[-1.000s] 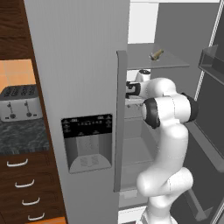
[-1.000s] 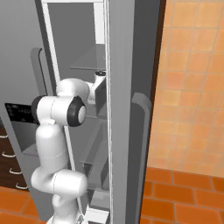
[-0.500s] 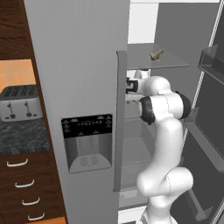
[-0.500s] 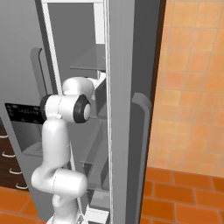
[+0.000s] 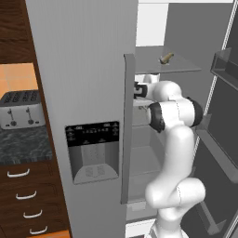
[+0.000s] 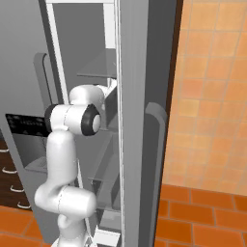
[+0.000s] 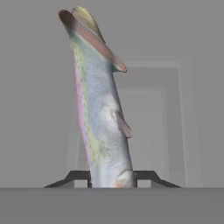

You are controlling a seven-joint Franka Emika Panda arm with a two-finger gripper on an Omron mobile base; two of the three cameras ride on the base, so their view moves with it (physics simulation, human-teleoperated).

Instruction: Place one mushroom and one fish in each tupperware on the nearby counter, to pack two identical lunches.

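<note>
The fish [image 7: 103, 113], silver with a pink stripe and speckles, stands between the two dark fingertips [image 7: 78, 177] of the gripper [image 7: 112, 178], which press against its lower end from both sides, its tail pointing away toward the grey back wall of the fridge [image 5: 93, 69]. The arm [image 5: 174, 139] reaches in past the open door edge onto a middle shelf. A small brown item [image 5: 166, 57], too small to identify, lies on the shelf above, and a silver toaster [image 5: 21, 109] sits on the dark speckled counter [image 5: 23, 146] to the left.
</note>
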